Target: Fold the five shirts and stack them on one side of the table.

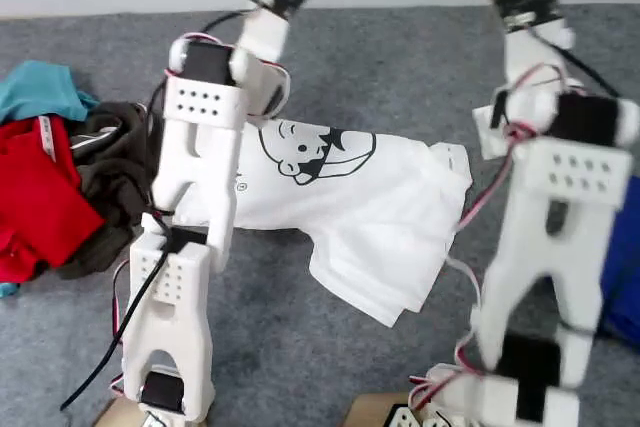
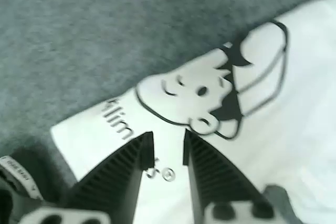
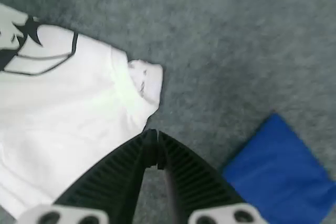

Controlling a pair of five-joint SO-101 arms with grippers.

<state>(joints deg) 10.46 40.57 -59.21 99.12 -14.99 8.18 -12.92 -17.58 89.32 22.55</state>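
Observation:
A white shirt with a black cartoon print lies spread on the grey cloth-covered table, one sleeve sticking out at its near edge. The left arm stands over the shirt's left part. Its gripper hangs open just above the white shirt, beside the print, with a narrow gap between the fingers. The right arm stands at the shirt's right side. The right gripper is shut with nothing in it, over the grey surface by the edge of the white shirt.
A loose pile at the table's left holds a red shirt, a teal shirt and a dark brown shirt. A folded blue shirt lies at the right edge. Bare grey surface stretches behind the white shirt.

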